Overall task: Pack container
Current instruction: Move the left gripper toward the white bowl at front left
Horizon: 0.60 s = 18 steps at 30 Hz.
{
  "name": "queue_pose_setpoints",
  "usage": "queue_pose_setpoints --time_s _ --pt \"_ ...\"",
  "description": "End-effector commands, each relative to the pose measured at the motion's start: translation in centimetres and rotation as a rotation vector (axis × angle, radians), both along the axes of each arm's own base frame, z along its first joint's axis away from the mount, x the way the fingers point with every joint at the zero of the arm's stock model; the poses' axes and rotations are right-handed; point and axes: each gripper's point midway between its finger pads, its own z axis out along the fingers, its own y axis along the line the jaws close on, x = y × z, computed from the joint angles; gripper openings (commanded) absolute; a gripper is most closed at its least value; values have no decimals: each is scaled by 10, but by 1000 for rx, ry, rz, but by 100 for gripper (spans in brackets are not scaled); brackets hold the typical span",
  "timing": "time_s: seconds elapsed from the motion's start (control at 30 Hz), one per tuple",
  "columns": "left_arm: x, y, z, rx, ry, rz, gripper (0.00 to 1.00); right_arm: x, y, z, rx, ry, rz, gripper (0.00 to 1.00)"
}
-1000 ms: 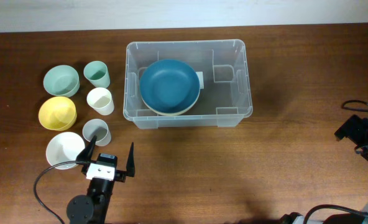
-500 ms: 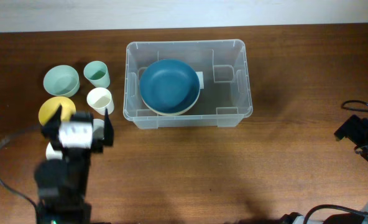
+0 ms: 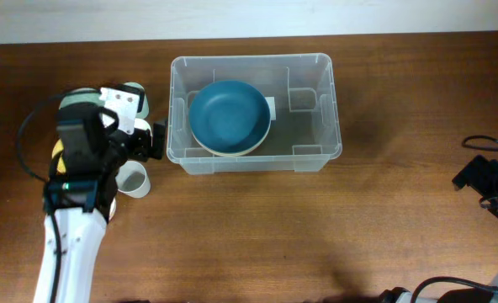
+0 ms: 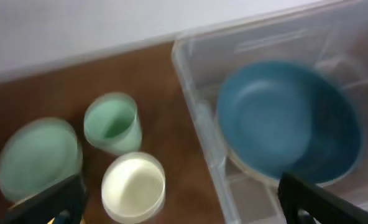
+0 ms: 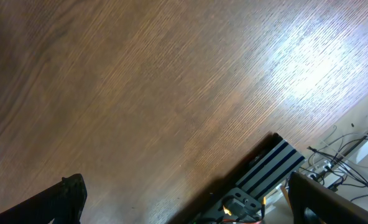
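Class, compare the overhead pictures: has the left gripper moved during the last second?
Yes. The left gripper travelled up the image, from below the container's front wall to beside its left wall.

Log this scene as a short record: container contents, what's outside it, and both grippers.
container: large clear plastic bin, holding a dark blue round bowl stacked on a pale bowl
outside, left of bin: mint green cup, white cup, mint green bowl, grey cup
left gripper: open, empty, above the cups
right gripper: open, empty, over bare wooden table
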Motion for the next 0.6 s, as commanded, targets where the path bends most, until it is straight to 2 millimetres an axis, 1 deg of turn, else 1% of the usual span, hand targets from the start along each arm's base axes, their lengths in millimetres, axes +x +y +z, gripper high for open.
queue_pose_setpoints --time_s 0.0,0.07,0.13,0.2,0.23,0.37,0.43,0.47,0.57 --pt "8 35 32 9 -11 188 100 -1 -1 -2 8 6 -4 99" --pt "3 52 43 21 47 244 100 -1 -1 -2 8 6 -4 99" --pt "-4 66 54 17 96 278 100 -1 -1 -2 8 6 -4 99" --pt "-7 73 63 7 107 295 100 -1 -1 -2 7 6 -4 99" --pt "-6 73 65 1 103 290 100 -1 -1 -2 8 6 -4 99" --pt "-8 66 61 -24 124 261 100 -1 -1 -2 8 6 -4 99" --pt "-7 66 59 -28 129 268 100 -1 -1 -2 8 6 -4 99" --pt "-7 69 58 -49 134 306 100 -1 -1 -2 8 6 -4 99" --pt "-16 100 47 -140 168 591 100 -1 -1 -2 8 6 -4 99"
